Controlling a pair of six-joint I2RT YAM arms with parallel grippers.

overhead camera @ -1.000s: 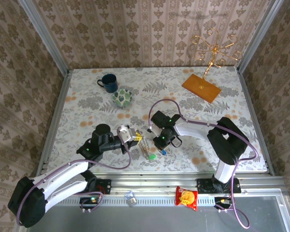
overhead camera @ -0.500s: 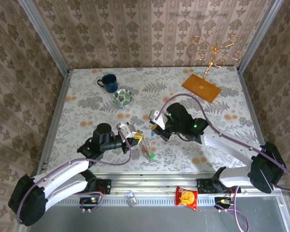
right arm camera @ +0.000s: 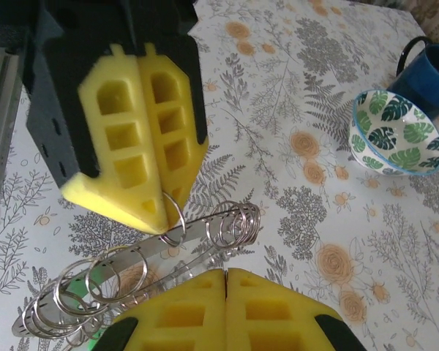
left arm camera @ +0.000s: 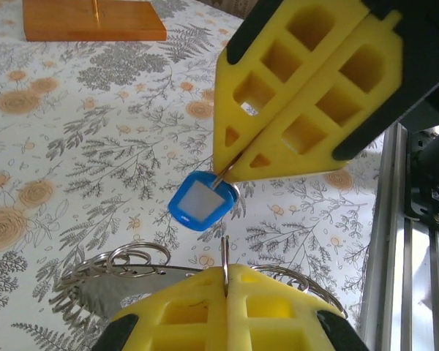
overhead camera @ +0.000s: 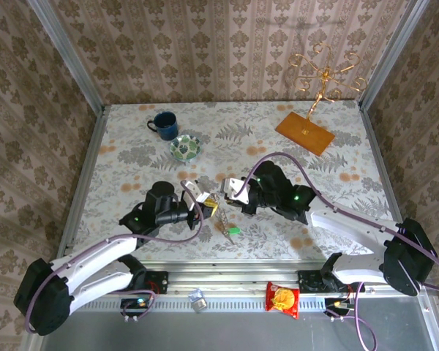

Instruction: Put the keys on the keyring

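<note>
Nearest, the green key (overhead camera: 233, 231) is sitting by the low end of the keyring (left arm camera: 124, 287). The left claw (left arm camera: 225, 272) is clamping that keyring; just beyond, the right claw (left arm camera: 230, 172) is pinching the blue key (left arm camera: 200, 204), its tag dangling over the surface (left arm camera: 73, 146).

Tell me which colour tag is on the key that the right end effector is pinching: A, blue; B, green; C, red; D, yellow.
A: the blue-tagged key hangs by its metal blade from the shut right end effector.
</note>
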